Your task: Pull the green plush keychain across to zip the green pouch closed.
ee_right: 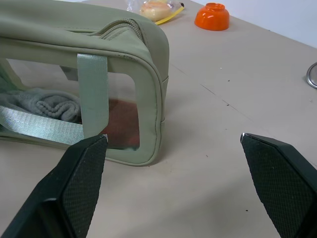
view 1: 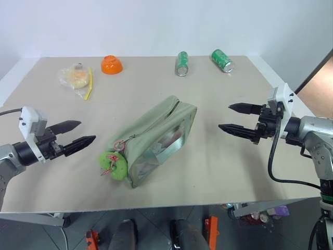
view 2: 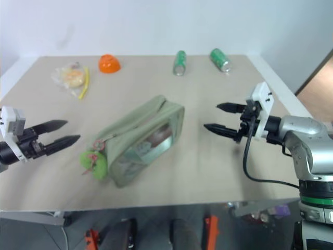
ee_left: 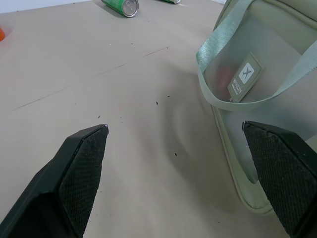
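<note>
The green pouch (view 1: 156, 138) lies diagonally on the middle of the table, its clear window facing the near right and its webbing strap (ee_left: 218, 96) on the side toward my left arm. The green plush keychain (view 1: 115, 164) rests on the table at the pouch's near left corner, hanging from the zipper by a pinkish ring. My left gripper (view 1: 82, 133) hovers open, a short way left of the keychain, holding nothing. My right gripper (view 1: 230, 118) is open too, to the right of the pouch's far end and apart from it.
Two green cans (view 1: 182, 63) (view 1: 222, 60) lie along the table's far edge. An orange bowl (view 1: 111, 64) sits upside down at the far left, beside a clear bag of yellow food (view 1: 76, 78). The table's front edge (view 1: 156, 205) runs just below the pouch.
</note>
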